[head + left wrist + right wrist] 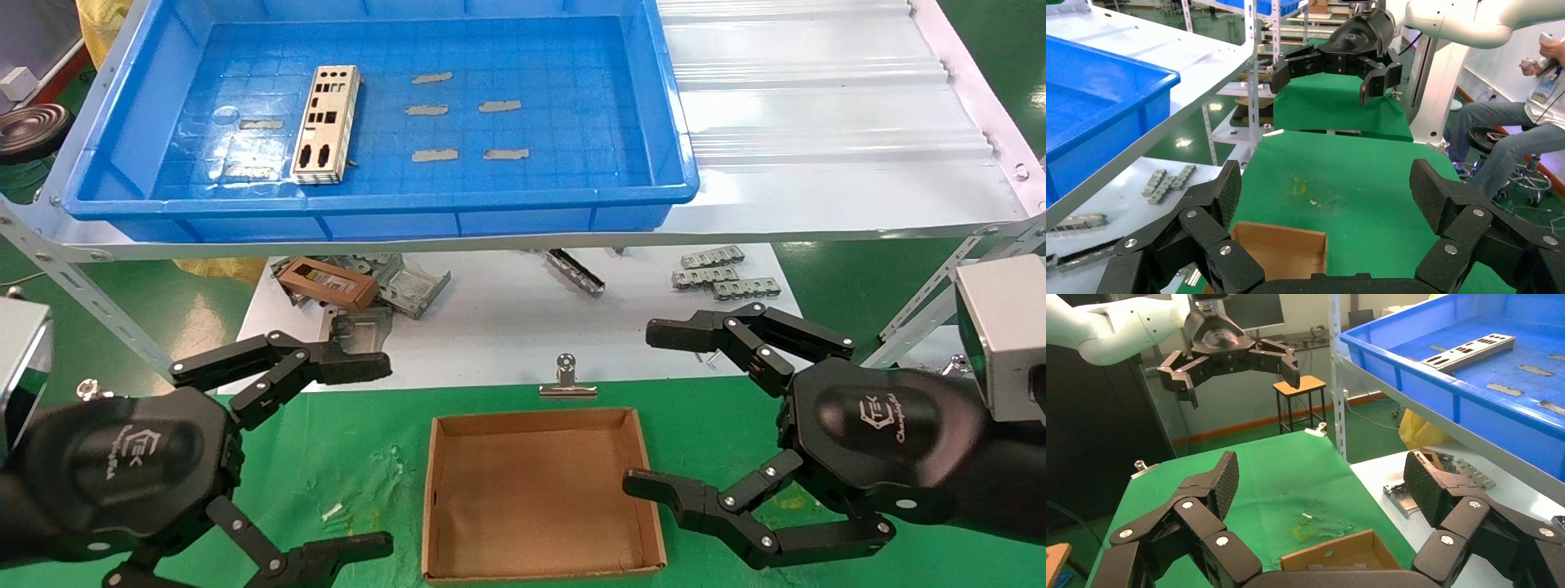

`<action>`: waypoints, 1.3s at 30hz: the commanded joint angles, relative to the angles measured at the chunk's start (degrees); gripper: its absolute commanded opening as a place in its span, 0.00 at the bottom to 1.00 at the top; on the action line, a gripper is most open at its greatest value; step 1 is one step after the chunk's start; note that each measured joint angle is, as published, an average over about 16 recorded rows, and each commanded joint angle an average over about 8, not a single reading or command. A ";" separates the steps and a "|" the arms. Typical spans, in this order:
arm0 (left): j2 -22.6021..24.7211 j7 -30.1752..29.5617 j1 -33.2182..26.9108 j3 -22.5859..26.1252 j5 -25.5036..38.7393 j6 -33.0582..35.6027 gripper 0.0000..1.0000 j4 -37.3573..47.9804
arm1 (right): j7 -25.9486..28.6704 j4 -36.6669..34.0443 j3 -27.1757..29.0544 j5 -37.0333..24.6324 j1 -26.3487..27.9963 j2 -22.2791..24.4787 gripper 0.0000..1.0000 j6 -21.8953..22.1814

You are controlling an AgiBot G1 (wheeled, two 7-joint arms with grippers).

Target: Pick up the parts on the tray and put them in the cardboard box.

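My left gripper (pixel 384 457) hangs spread and empty at lower left, nearer than my equally spread right gripper (pixel 645 408) to the lone part (pixel 326 124), lying lengthwise up-frame in the tray (pixel 376 220) at upper left, above the cardboard box (pixel 539 498).

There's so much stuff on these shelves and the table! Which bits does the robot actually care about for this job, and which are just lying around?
Part of the job:
metal plate, lying in the blue tray
cardboard box, nothing in it
left gripper and right gripper, both open and holding nothing

Just lying about:
grey strips in the tray
metal brackets
binder clip
brown frame piece
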 commanded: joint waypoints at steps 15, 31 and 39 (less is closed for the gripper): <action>0.00 0.00 0.00 0.00 0.00 0.00 1.00 0.00 | 0.00 0.00 0.00 0.00 0.00 0.00 1.00 0.00; 0.00 0.00 0.00 0.00 0.00 0.00 1.00 0.00 | 0.00 0.00 0.00 0.00 0.00 0.00 1.00 0.00; 0.00 0.00 0.00 0.00 0.00 0.00 1.00 0.00 | 0.00 0.00 0.00 0.00 0.00 0.00 1.00 0.00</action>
